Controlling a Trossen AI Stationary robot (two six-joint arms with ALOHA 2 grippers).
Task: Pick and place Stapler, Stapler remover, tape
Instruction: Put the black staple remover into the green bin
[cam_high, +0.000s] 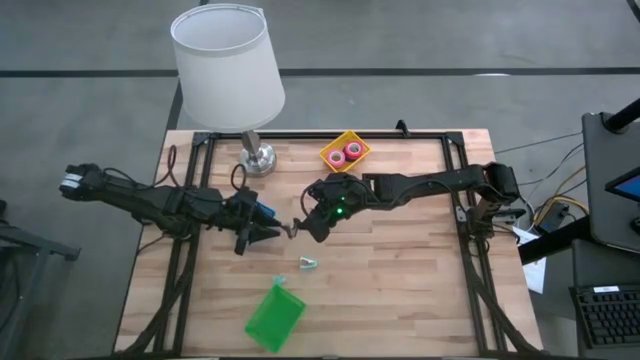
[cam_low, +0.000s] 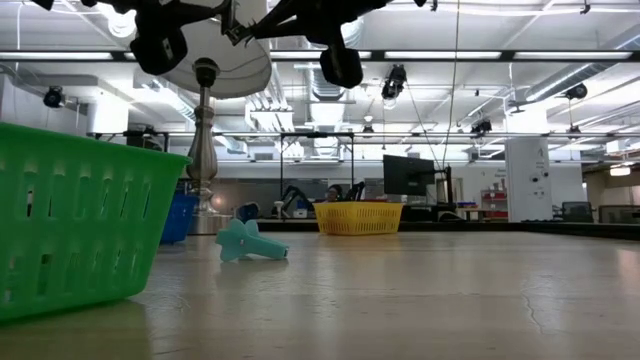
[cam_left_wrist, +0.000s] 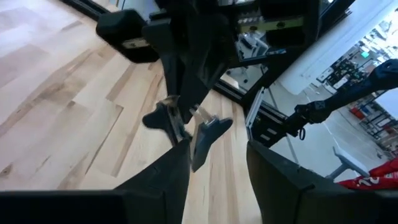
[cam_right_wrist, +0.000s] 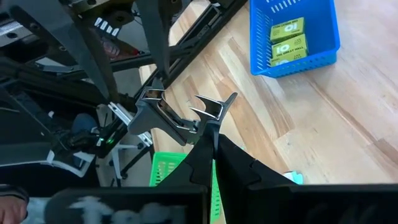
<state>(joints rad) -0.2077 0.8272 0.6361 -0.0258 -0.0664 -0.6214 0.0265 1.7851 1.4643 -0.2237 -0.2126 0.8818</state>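
Observation:
A dark staple remover with chrome claws (cam_right_wrist: 186, 118) hangs in the air between my two grippers, above mid-table (cam_high: 292, 228). My right gripper (cam_right_wrist: 211, 142) is shut on it. My left gripper (cam_left_wrist: 217, 165) is open and faces it from the table's left, with its fingers (cam_right_wrist: 163, 71) on either side of the remover's far wing. A second, teal staple remover (cam_high: 308, 263) lies flat on the wood (cam_low: 250, 242). Two pink tape rolls (cam_high: 345, 153) sit in the yellow basket (cam_high: 362, 143). A small teal-and-white stapler lies beside the teal staple remover. My right gripper pinches one wing of the dark staple remover (cam_right_wrist: 210, 124) between its two shut fingers, coming from the table's right. The remover is lifted clear of the table, its chrome claws (cam_right_wrist: 208, 104) pointing away from the fingers. My left gripper: I cannot tell whether its fingers (cam_left_wrist: 177, 155) touch the remover.
A lamp (cam_high: 228, 60) stands on its metal base (cam_high: 257, 157) at the far edge. A blue basket with yellow-green boxes (cam_right_wrist: 292, 37) sits under my left arm. A green basket (cam_high: 275, 315) is near the near edge. A dark frame rail (cam_high: 470, 200) borders the table.

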